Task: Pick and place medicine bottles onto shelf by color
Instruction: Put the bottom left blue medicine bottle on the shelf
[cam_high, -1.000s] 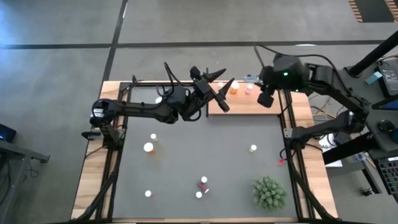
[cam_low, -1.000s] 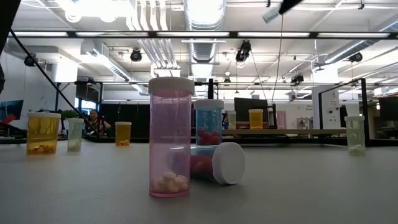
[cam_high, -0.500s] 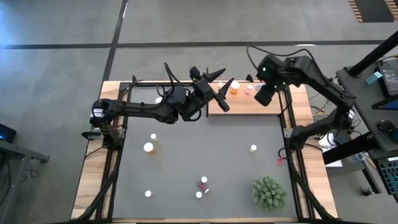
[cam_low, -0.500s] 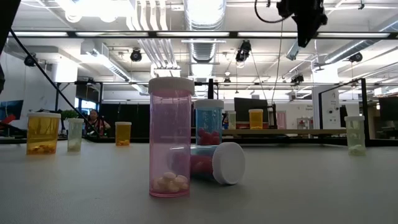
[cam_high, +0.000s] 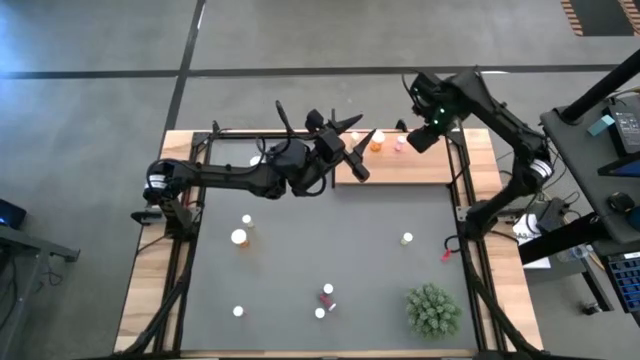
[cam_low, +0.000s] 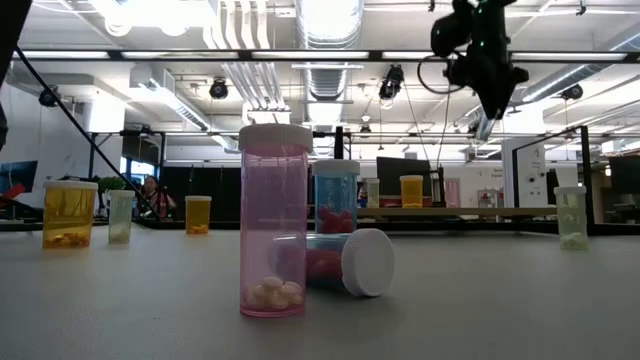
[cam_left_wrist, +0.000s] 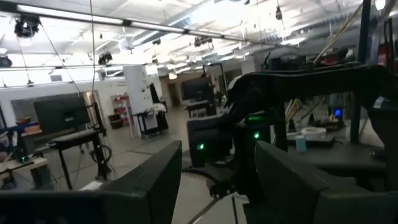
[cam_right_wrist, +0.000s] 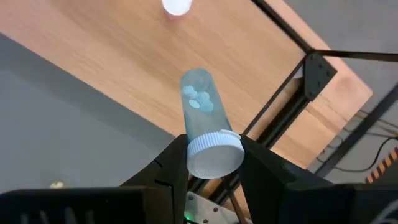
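Three bottles (cam_high: 387, 143) stand on the shelf (cam_high: 400, 168) beneath the right tool (cam_right_wrist: 211, 163), clamped on a pale bottle (cam_right_wrist: 205, 121).

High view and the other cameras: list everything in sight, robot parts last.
shelf: one, light-brown board, far edge of the mat.
shelf bottles: three, pale, orange and pink, side by side.
held bottle: one, pale, white cap, above the shelf.
loose bottles: about seven on the mat; three clustered near the front, three at left, one at right.
plant: one, green, front right corner of the mat.
mat: one, dark grey.
left gripper: open, empty, at the shelf's left end.
right gripper: shut on the held bottle.
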